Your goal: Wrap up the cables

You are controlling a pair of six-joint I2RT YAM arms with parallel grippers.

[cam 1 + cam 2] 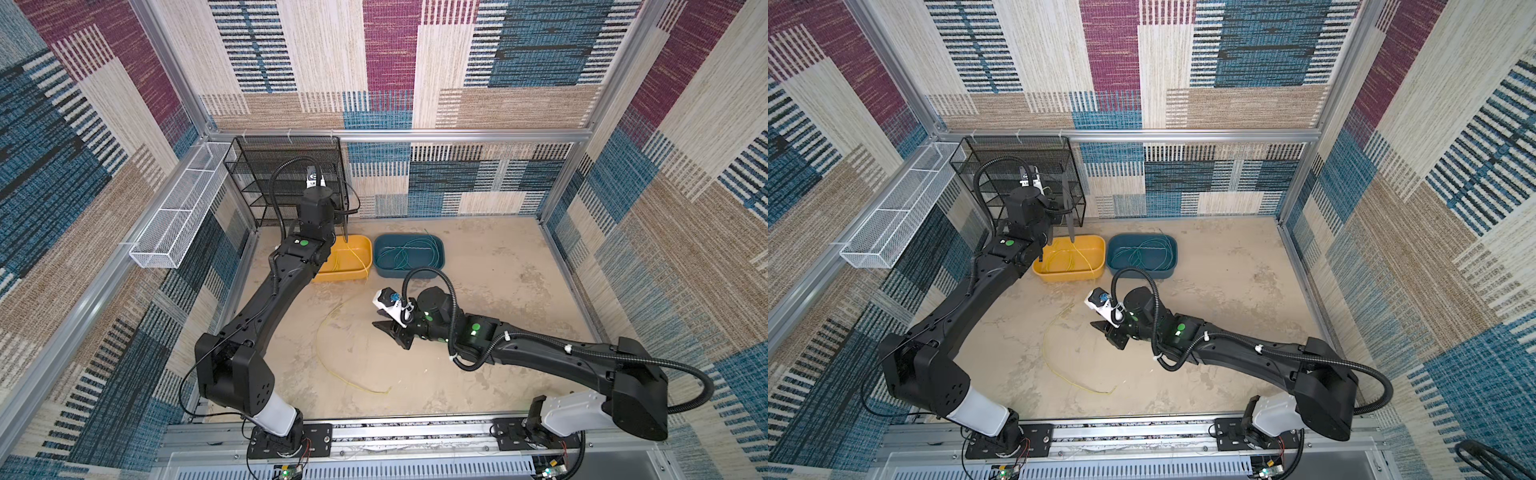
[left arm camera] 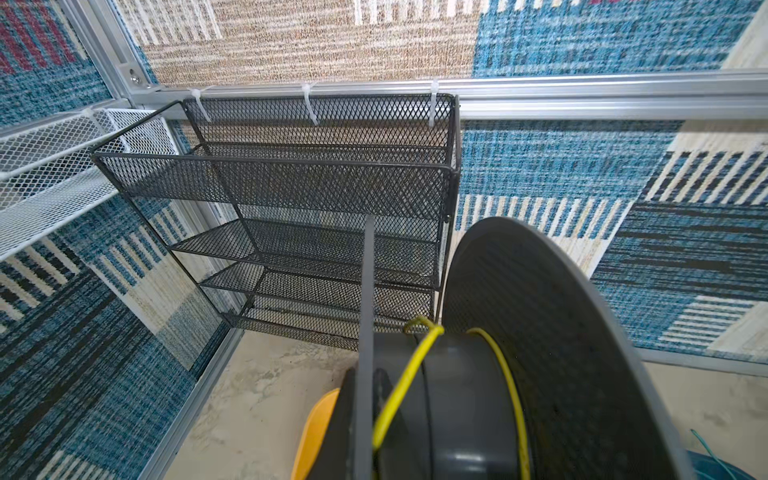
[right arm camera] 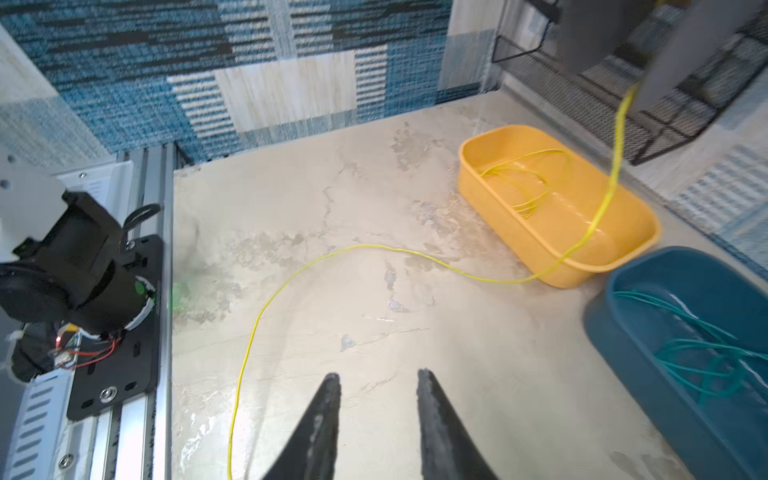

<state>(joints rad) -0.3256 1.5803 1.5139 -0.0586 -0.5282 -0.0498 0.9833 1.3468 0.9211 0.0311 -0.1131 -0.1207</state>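
Note:
A dark grey spool [image 2: 540, 332] hangs above the yellow bin [image 1: 1096, 270], and my left gripper [image 1: 1055, 206] is shut on it; its fingers are hidden in the left wrist view. A yellow cable [image 2: 399, 399] runs round the spool's hub. It drops over the bin's rim [image 3: 582, 262] and loops across the table [image 1: 318, 345] [image 3: 291, 278]. More yellow cables [image 3: 523, 166] lie inside that bin. Teal-green cables [image 1: 409, 249] [image 3: 706, 349] lie in the teal bin [image 1: 440, 253]. My right gripper [image 1: 384, 330] [image 3: 378, 374] is open and empty over the table, right of the loop.
A black mesh shelf [image 1: 286, 174] [image 2: 311, 187] stands in the back left corner, right behind the spool. A white mesh basket [image 1: 178, 220] hangs on the left wall. The arms' base rail [image 1: 415, 432] runs along the front edge.

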